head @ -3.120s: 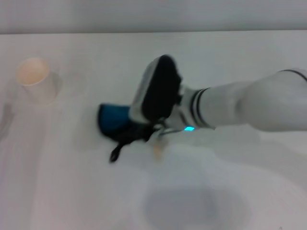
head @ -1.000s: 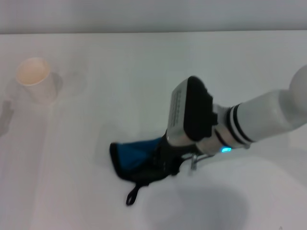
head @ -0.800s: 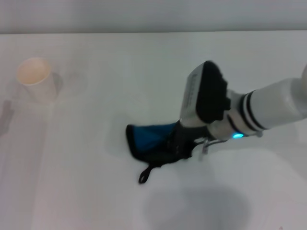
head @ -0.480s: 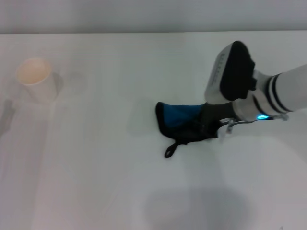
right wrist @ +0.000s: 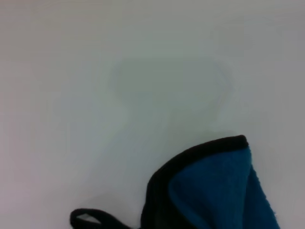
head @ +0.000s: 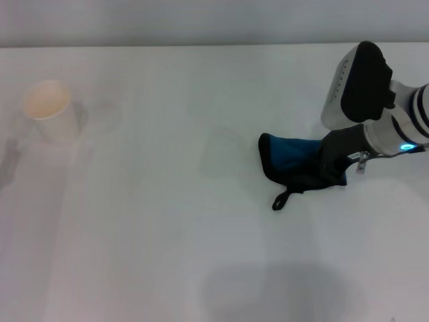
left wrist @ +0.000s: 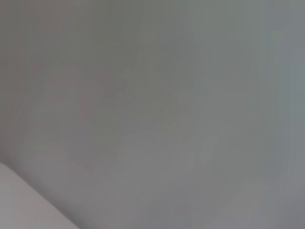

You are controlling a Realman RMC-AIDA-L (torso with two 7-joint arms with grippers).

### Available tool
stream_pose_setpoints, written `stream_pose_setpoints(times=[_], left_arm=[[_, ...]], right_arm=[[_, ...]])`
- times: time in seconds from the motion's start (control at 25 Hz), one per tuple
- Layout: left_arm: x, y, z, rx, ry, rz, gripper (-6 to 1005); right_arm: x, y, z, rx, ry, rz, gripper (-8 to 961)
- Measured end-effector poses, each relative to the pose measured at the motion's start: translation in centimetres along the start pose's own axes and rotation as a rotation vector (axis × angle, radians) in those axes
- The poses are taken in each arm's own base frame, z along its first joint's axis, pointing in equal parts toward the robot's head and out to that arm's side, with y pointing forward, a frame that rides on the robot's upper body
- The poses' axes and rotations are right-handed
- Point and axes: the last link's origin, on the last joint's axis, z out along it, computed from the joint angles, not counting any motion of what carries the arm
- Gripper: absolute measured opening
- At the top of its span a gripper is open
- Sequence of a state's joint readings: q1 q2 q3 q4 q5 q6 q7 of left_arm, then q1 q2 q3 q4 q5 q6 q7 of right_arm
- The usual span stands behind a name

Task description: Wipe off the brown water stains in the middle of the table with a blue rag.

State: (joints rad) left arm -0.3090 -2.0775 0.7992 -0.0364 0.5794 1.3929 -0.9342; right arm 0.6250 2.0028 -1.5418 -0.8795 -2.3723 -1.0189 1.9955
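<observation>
White table (head: 167,255): blue rag (head: 289,157) under right hand (head: 335,164), loop trailing.

Soft, even, bright light; left wrist view perhaps wholly blurred.

— What has moved since three seconds back?

— The right gripper (head: 328,168) has swept from beside the table's middle out to the right side, dragging the folded blue rag with black edging (head: 295,164) under it.

— And the small tan-brown smear just below the gripper earlier?

— Gone; none shows near the gripper now.
</observation>
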Motion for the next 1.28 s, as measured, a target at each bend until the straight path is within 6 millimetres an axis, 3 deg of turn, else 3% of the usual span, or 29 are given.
stream_pose_setpoints(times=[0.44, 0.88, 1.12, 1.28], left_arm=[[0.3, -0.1, 0.0, -0.003, 0.009, -0.006, 888], [0.2, 0.1, 0.2, -0.008, 0.008, -0.017, 887], [0.3, 0.1, 0.3, -0.004, 0.017, -0.019, 888], [0.3, 0.1, 0.4, -0.006, 0.014, -0.014, 887]], right_arm=[[-1.8, 1.2, 0.0, -0.041, 0.000, -0.063, 70], [-2.1, 1.4, -0.4, -0.028, -0.039, -0.051, 70], [-2.3, 0.9, -1.8, -0.008, -0.147, 0.027, 293], [-2.7, -0.1, -3.2, -0.013, -0.347, 0.195, 483]])
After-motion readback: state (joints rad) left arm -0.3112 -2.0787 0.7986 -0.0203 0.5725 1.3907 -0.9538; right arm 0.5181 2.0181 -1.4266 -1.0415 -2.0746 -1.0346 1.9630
